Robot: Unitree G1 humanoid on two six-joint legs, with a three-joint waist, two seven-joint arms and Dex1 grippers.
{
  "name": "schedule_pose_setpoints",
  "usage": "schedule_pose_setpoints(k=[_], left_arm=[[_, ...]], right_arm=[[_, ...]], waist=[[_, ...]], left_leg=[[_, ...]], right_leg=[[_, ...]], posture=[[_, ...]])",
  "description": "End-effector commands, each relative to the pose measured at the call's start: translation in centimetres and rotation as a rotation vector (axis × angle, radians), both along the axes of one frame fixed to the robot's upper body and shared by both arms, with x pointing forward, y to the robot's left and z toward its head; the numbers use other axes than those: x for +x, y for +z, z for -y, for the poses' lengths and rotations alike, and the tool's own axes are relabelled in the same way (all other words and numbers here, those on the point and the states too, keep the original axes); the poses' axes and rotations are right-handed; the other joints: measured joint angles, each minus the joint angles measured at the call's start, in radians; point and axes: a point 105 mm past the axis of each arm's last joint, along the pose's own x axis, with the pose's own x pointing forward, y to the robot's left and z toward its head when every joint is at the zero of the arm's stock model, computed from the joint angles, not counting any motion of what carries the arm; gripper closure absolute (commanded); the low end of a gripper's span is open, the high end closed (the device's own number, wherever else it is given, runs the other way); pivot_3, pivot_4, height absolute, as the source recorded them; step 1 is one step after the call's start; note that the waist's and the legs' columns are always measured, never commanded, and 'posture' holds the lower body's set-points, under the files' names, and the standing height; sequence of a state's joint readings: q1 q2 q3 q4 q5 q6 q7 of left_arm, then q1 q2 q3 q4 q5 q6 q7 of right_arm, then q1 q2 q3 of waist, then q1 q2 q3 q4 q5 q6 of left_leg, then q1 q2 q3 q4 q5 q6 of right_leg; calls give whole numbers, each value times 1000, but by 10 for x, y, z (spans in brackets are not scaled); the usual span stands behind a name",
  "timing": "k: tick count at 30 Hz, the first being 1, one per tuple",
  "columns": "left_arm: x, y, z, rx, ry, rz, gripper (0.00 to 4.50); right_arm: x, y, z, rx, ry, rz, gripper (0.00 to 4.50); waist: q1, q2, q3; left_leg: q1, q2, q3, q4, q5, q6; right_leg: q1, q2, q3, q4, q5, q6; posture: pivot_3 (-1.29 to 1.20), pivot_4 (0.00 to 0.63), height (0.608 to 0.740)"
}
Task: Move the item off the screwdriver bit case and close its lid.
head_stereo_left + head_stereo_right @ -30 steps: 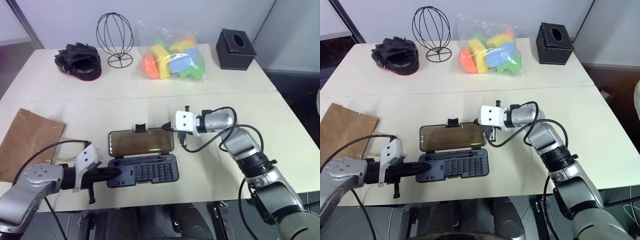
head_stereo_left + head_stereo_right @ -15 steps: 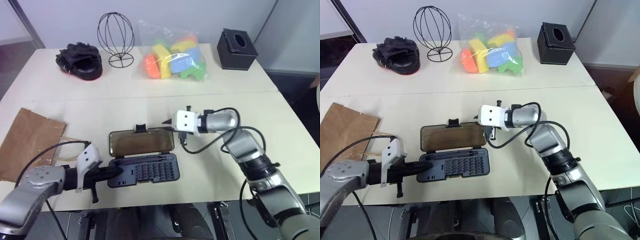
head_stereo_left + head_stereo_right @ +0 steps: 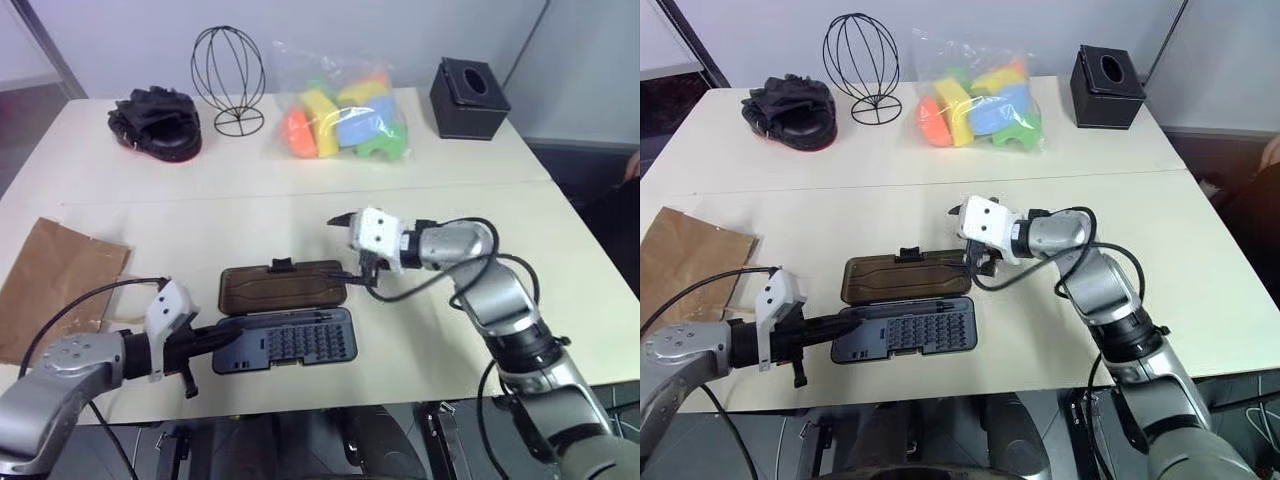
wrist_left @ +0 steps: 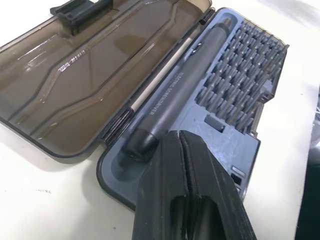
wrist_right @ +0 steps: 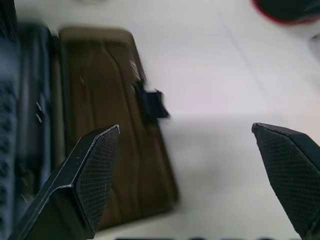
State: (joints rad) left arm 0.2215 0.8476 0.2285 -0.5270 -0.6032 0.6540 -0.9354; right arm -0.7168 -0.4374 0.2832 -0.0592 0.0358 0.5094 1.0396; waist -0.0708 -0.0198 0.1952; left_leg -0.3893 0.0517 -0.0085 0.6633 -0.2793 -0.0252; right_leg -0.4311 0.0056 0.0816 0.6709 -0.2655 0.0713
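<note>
Near the tabletop's front edge, the closed left gripper [image 3: 215, 341] pins the screwdriver bit case [image 3: 290, 343]; the wide-open right gripper [image 3: 349, 245] could miss the lid [image 3: 283, 288].

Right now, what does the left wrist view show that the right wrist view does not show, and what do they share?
Left wrist view alone: the shut left pincer resting on the screwdriver bit case's edge, the grey driver handle and clear rows of bits. Right wrist view alone: the open right pincer above the table. Both share the open smoky brown lid with its latch tab.
</note>
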Motion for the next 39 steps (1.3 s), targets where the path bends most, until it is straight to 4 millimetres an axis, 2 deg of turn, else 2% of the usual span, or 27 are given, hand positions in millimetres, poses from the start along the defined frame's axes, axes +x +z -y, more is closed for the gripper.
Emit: schedule_pose_setpoints(k=[1,6,9,12,19,28,30,35,39], left_arm=[[-13,16,5,-6,-61,15,4500],[-17,14,1,16,-72,-3,4500],[-17,9,-2,30,-67,-6,4500],[-13,1,-3,49,-61,-10,4500],[-10,-10,-5,69,-64,-25,4500],[-8,-18,-7,73,-57,-37,4500],[-8,-19,-7,73,-60,-39,4500],[-7,-24,-7,75,-63,-50,4500],[-5,-25,-7,71,-51,-47,4500]], right_arm=[[13,-10,-9,-42,16,-131,79],[27,-34,-12,-144,22,-177,79],[32,-47,-8,-203,23,-175,79],[35,-58,-2,-231,12,-182,924],[38,-67,6,-263,6,-162,4191],[38,-71,11,-286,15,-152,4191],[37,-70,11,-285,26,-130,4359],[31,-39,7,-258,27,118,4359],[11,-1,9,-204,1,314,4359]], waist=[[0,0,0],[4,0,0],[1,0,0],[1,0,0],[1,0,0],[1,0,-1],[1,0,-1],[4,0,-1],[6,1,0]], left_leg=[[0,0,0,0,0,0],[-1,0,0,0,0,0],[-2,0,1,0,0,0],[-1,0,1,0,0,0],[0,0,1,0,0,0],[2,0,1,0,0,0],[2,0,1,0,0,0],[2,0,0,0,0,0],[1,0,0,0,0,0]], right_leg=[[0,0,0,0,0,0],[0,-1,-1,-2,-1,-2],[0,-1,0,-3,-1,-2],[0,-1,0,-3,0,0],[1,-1,0,-3,0,-1],[3,-1,0,-3,0,-2],[3,-1,0,-3,-1,-2],[3,-1,0,-3,-1,-2],[2,-1,0,-3,-1,-2]], posture=[[0,150,737],[0,150,737],[0,150,737],[0,150,737],[0,150,737],[0,150,737],[0,150,737],[0,150,737],[0,150,737]])
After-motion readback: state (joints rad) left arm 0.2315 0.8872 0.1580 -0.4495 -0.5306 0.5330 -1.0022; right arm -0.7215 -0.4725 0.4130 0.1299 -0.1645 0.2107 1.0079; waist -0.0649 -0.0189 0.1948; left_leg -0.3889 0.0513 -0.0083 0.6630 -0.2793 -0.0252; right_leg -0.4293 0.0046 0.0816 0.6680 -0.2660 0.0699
